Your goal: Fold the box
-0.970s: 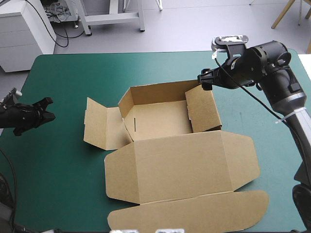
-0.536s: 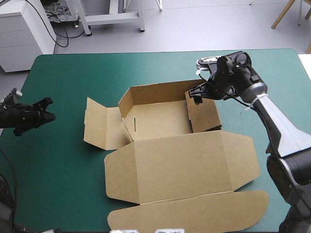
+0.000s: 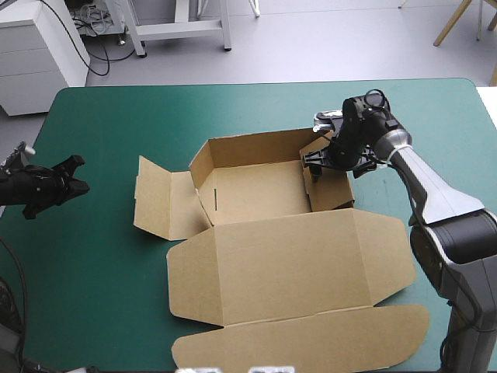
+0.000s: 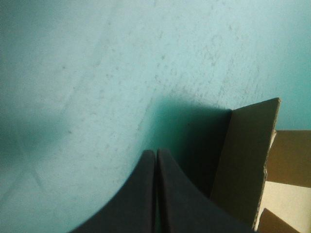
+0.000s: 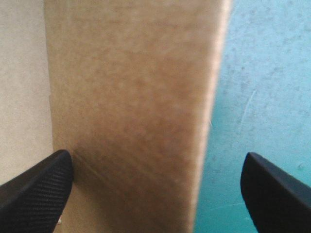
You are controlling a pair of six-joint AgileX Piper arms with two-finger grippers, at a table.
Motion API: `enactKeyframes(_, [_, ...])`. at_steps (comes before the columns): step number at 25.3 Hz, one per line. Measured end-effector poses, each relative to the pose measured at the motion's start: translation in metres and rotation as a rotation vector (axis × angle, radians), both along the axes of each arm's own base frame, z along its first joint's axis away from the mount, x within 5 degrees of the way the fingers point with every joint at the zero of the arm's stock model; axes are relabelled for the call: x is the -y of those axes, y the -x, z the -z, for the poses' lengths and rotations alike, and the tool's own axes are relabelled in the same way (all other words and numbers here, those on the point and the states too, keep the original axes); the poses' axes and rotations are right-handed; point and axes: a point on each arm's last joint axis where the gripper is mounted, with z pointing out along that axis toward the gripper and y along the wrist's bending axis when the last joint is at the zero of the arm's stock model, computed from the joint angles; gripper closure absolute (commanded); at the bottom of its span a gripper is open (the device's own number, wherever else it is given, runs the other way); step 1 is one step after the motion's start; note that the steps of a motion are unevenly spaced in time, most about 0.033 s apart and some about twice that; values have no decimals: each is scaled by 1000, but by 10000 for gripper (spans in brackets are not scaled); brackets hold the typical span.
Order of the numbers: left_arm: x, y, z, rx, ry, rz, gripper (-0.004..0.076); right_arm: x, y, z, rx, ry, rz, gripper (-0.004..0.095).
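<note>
Box [image 3: 272, 256] wall, partly cut off, between parted right pincer [image 5: 155, 187] fingers [image 5: 34, 187]

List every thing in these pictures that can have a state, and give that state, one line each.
Brown cardboard box: open tray, walls raised, left flap splayed outward, lid flat on the teal-green cover.
Left black two-fingered gripper: jaws shut, empty, apart from the box.
Right black two-fingered gripper: jaws open, astride the box's right wall.

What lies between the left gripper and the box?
Only bare teal-green cover separates the left gripper from the box, seen in the high view.
</note>
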Motion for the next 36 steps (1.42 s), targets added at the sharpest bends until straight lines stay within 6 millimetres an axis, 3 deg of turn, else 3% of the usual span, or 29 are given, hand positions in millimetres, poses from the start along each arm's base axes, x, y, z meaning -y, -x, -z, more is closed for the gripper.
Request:
enactKeyframes(4, [0, 0, 0, 1, -1, -1, 734, 12, -4, 1, -12, -43, 27, 116])
enactKeyframes(19, [-1, -1, 0, 7, -8, -8, 734, 6, -2, 0, -12, -51, -12, 168])
enactKeyframes(21, [-1, -1, 0, 11, -13, -4, 734, 4, -2, 0, -12, -48, -17, 252])
enactKeyframes(26, [-1, -1, 0, 13, -16, -4, 734, 3, -1, 0, -11, -47, -26, 896])
enactKeyframes(36, [1, 0, 0, 22, -25, 49, 734, 3, -2, 0, 2, -32, -86, 926])
